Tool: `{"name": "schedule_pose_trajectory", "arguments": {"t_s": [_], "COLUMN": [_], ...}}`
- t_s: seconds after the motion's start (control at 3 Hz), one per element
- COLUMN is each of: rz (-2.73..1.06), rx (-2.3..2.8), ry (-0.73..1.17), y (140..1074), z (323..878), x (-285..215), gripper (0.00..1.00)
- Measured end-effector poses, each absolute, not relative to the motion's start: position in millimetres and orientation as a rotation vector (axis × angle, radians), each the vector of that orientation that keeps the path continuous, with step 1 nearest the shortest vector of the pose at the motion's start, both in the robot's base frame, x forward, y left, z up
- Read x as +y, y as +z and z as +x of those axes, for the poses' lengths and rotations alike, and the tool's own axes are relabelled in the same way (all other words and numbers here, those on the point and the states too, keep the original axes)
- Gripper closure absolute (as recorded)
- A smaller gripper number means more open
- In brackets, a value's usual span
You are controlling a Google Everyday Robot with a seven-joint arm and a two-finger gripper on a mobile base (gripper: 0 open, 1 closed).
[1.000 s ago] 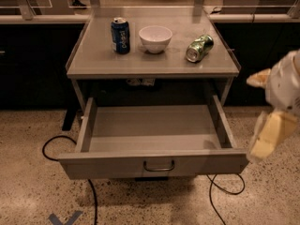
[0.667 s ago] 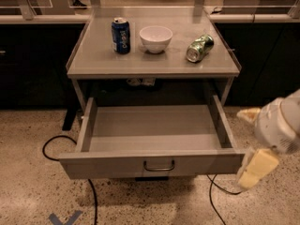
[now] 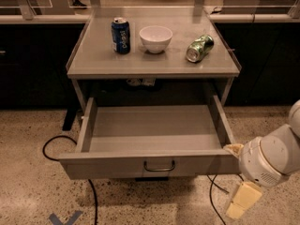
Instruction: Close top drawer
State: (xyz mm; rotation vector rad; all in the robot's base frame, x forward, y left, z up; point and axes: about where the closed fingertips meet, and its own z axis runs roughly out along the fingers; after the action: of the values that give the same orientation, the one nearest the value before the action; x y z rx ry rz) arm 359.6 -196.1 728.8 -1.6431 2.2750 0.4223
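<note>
Grey metal, the top drawer (image 3: 108, 165) stands pulled fully out beneath the table top (image 3: 154, 64). Closing is not yet begun. My gripper (image 3: 243, 197) hangs low, just beside the front panel's right corner; it is fully open. Next, I judge, it must come in front of the panel, near the handle (image 3: 159, 166), and push straight inward.

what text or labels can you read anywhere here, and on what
Blue can: white lettering running down its side, too blurred to read.
Green can: markings too blurred to read.
Blue floor mark: a cross, no words.
Top drawer, and the end effector below its front's right end: no text.
</note>
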Motion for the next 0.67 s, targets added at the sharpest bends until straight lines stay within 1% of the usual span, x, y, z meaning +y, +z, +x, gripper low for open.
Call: {"name": "schedule_pose_trajectory", "arguments": {"t_s": [0.33, 0.67], "rz": [-1.635, -1.623], "rx": [2.277, 2.275], "ry": [0.454, 0.542], "y": [719.5, 685.7], "z": [355.6, 342.8], "x": [-195.7, -190.3], "gripper": [0.00, 0.00]}}
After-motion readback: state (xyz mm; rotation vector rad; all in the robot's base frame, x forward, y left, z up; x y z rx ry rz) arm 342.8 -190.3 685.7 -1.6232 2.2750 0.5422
